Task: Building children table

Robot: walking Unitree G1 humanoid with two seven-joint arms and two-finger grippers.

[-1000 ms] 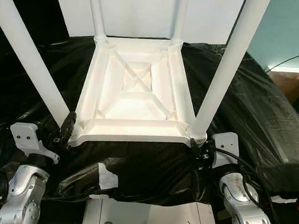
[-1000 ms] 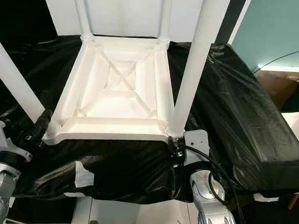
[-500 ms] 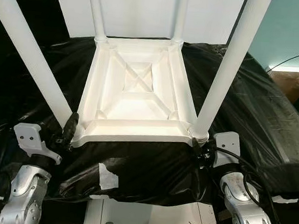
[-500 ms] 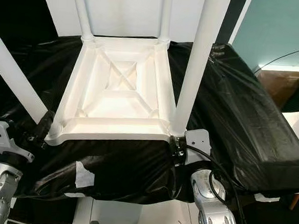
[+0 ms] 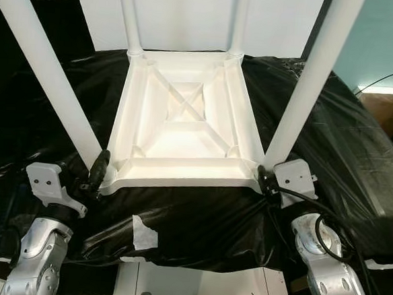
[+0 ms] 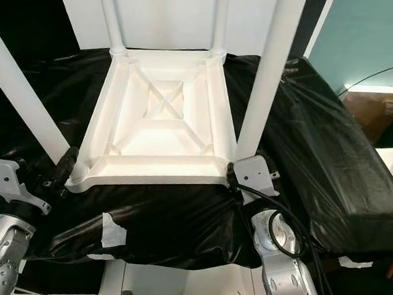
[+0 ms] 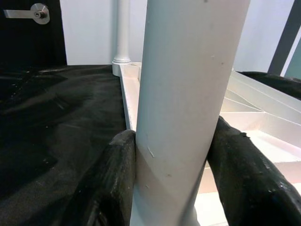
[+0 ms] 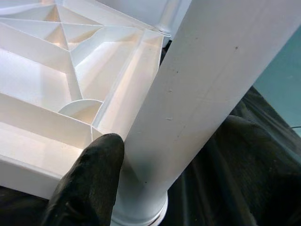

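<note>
White plastic kids' table (image 5: 184,126) upside down on surface wrapped in black plastic sheet (image 5: 344,151), glossy, wrinkled, w/ creases catching light. Underside up: rectangular tray shape, raised rim, moulded ribs incl. an X brace in centre panel, smooth matte finish. Four round tubular legs up from corner sockets, smooth, tops cut off by frame edge.

Left gripper (image 5: 99,170) at near-left corner, fingers (image 7: 117,179) rubbery black, pinching near-left leg (image 7: 188,94) low down, one finger each side, touching it. Faint scuffs on leg up close.

Right gripper (image 5: 265,181) at near-right corner by base of near-right leg (image 8: 211,84). One black finger (image 8: 89,183) pressed vs leg near its socket collar; second finger visible on other side of leg, but can't tell whether leg is actually clamped.

Silver jointed forearms below, grey wrist brackets, black cable (image 5: 325,231) looped on right arm. Piece of pale tape (image 5: 144,233) on sheet's front drape. White panel behind far legs, teal wall at right. Door handle (image 7: 37,10) at far left, metal, partly cut off.
</note>
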